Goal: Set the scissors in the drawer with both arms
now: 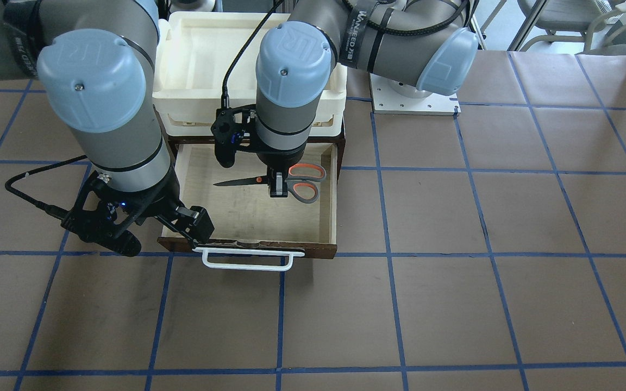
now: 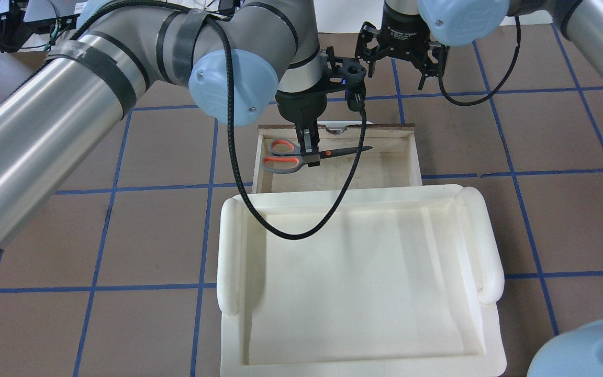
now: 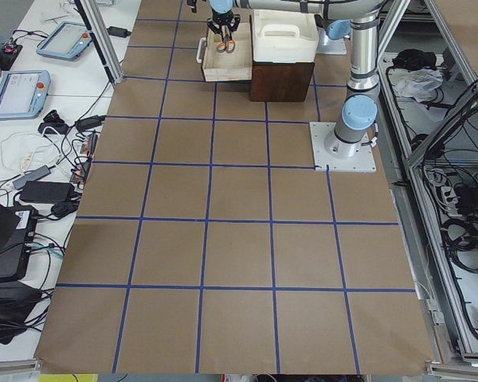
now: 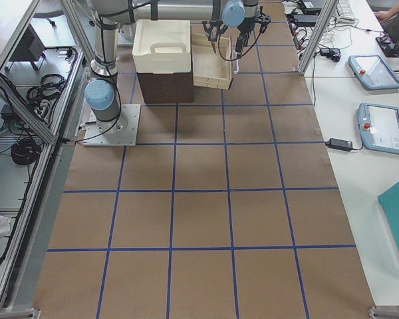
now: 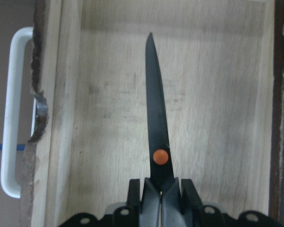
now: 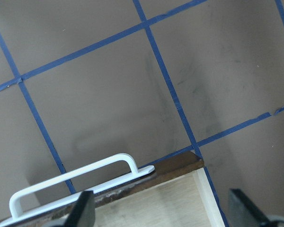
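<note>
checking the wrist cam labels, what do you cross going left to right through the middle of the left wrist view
white bar handle → drawer front wall → pale drawer floor → scissors blade → pale floor again → dark brown edge at the far right

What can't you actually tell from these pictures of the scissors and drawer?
1. Whether the scissors touch the drawer floor or hang above it: no view shows the gap.
2. The scissors' loops: in the left wrist view, hidden behind the left gripper.
3. Fingertips of the right gripper: cut off by the right wrist view's bottom edge.
</note>
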